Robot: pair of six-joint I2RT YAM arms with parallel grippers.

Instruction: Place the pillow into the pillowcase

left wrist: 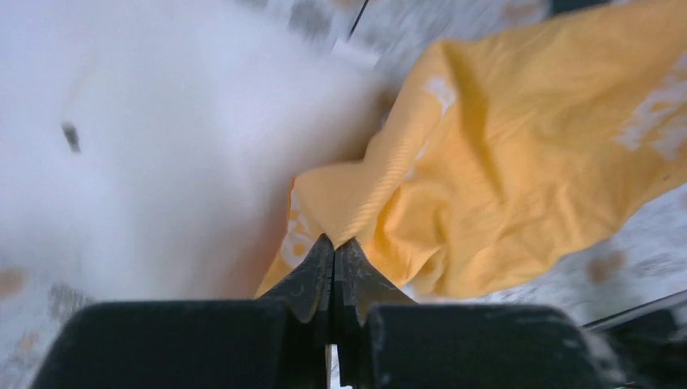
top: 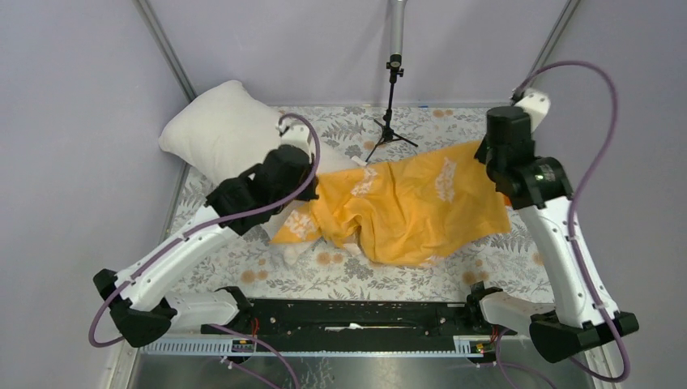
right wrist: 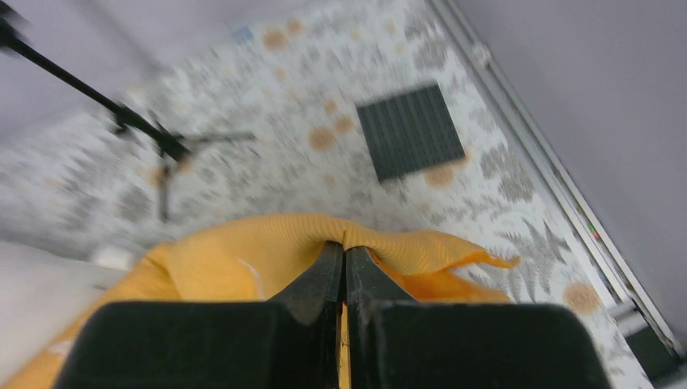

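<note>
A: Here, how is the pillowcase [top: 413, 207] held?
B: A fold is pinched by the right gripper [right wrist: 344, 247] and an edge by the left gripper [left wrist: 334, 243], the fingers of each pressed together.
A: And the pillow [top: 219, 130]?
B: It is laid at the table's [top: 364, 275] far left, touching the pillowcase.

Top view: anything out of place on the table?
Yes. The pillow sits askew at the far-left corner, with its left end overhanging the edge of the table. The pillowcase is wrinkled and held up above the table rather than lying flat. Nothing looks spilled or damaged.
</note>
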